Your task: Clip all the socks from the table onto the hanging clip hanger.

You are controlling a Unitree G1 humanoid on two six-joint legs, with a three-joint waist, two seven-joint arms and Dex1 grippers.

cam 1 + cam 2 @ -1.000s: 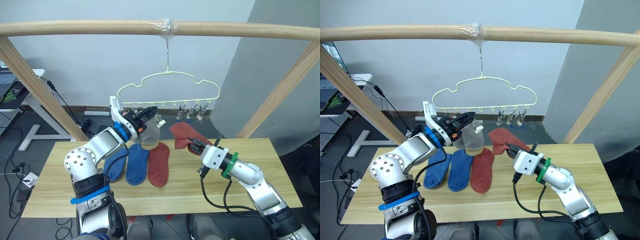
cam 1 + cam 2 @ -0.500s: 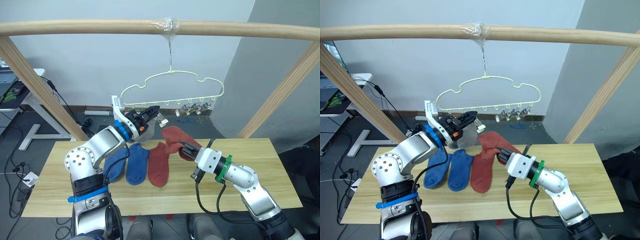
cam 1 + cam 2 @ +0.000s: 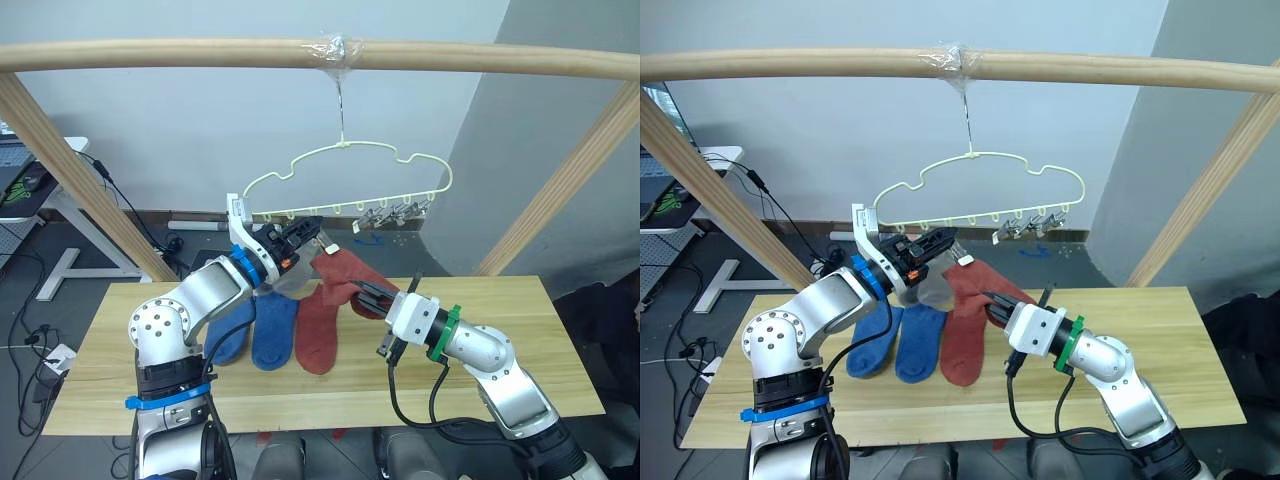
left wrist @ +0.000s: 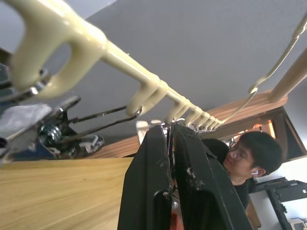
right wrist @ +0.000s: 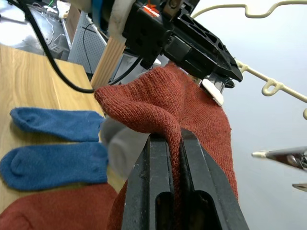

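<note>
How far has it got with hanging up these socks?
Nothing is clearly done: the spare clips on the hanger are empty. In hand: the left gripper jaws pinch a clip. A grey sock dangles below it; I cannot tell whether it is clipped. The right gripper raises a rust-red sock. Left: two blue socks and another red sock on the table.

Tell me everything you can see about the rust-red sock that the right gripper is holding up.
The rust-red knitted ankle sock is pinched in a fold between the black fingers of the right gripper, which lifts it clear of the pale wooden table. Its fabric looks thick and ribbed, bunched at the grip, with the rest drooping. Its upper edge reaches the left gripper, just below the cream clip hanger.
</note>
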